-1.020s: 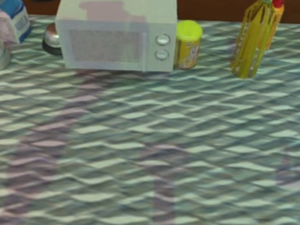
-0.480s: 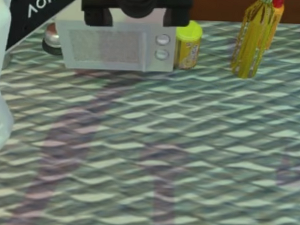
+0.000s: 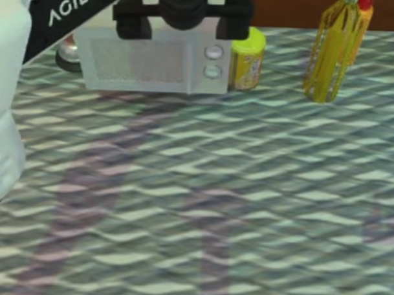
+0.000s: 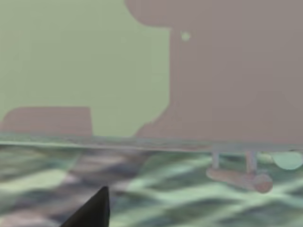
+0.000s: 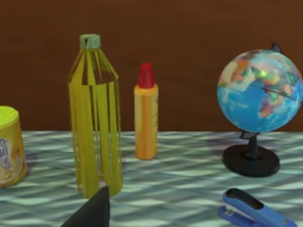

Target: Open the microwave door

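Top view: left arm (image 3: 11, 96) reaching over the microwave (image 3: 155, 58) at 11 o'clock.
Its door (image 3: 138, 61) sits shut, facing 6 o'clock; the left gripper (image 3: 182, 14) hangs above the oven's top, jaws' state I cannot tell. Right gripper unseen.

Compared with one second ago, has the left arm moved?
Yes. The left arm has come in from the top view's left, and its gripper now hangs over the top of the microwave, which has not shifted.
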`<move>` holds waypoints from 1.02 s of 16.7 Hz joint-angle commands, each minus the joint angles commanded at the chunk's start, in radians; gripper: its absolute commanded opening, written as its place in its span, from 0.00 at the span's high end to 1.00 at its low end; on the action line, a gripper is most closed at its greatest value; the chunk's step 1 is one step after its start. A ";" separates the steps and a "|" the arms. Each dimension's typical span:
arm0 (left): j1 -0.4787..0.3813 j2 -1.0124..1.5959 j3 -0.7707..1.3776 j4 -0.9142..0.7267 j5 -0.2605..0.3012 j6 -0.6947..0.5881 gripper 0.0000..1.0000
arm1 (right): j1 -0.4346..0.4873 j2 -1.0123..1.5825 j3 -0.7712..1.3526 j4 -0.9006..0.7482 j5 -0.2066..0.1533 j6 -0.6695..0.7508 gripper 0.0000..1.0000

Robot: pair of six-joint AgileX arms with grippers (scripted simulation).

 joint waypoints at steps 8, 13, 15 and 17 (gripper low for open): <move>0.030 0.081 -0.046 0.136 0.014 0.028 0.00 | 0.000 0.000 0.000 0.000 0.000 0.000 0.00; 0.030 0.081 -0.046 0.136 0.014 0.028 0.38 | 0.000 0.000 0.000 0.000 0.000 0.000 0.00; 0.030 0.081 -0.046 0.136 0.014 0.028 0.53 | 0.000 0.000 0.000 0.000 0.000 0.000 0.00; 0.030 0.081 -0.046 0.136 0.014 0.028 0.68 | 0.000 0.000 0.000 0.000 0.000 0.000 0.00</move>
